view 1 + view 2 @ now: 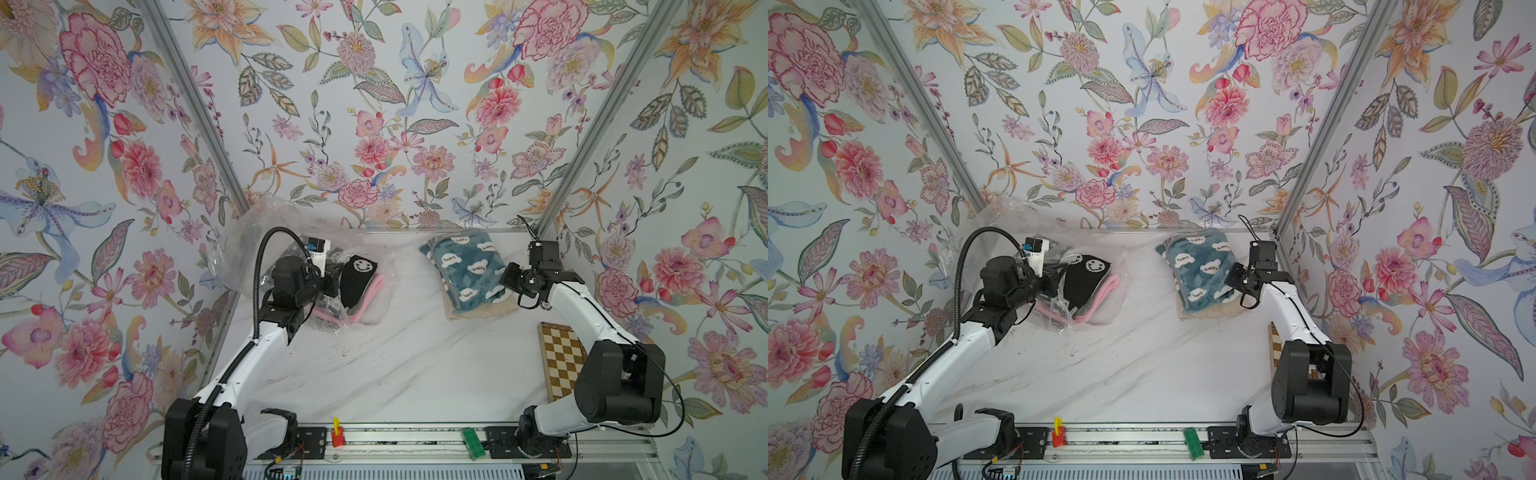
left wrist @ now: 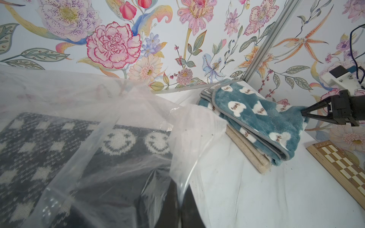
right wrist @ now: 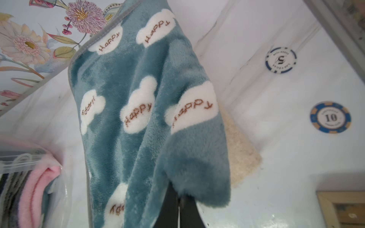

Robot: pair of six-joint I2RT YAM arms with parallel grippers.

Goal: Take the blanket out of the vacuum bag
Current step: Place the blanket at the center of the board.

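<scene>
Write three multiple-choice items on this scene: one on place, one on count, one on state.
1. The black smiley blanket lies: A inside the vacuum bag; B on the chessboard; C loose on the table.
2. Poker chips in the right wrist view: A one; B two; C four.
3. The right claw is: A open over the table; B shut on the teal blanket; C shut on the chessboard.
Key: 1 A, clear plastic covers it; 2 B, a blue-white and a blue-orange chip show; 3 B, its tips pinch the blanket's corner.
</scene>
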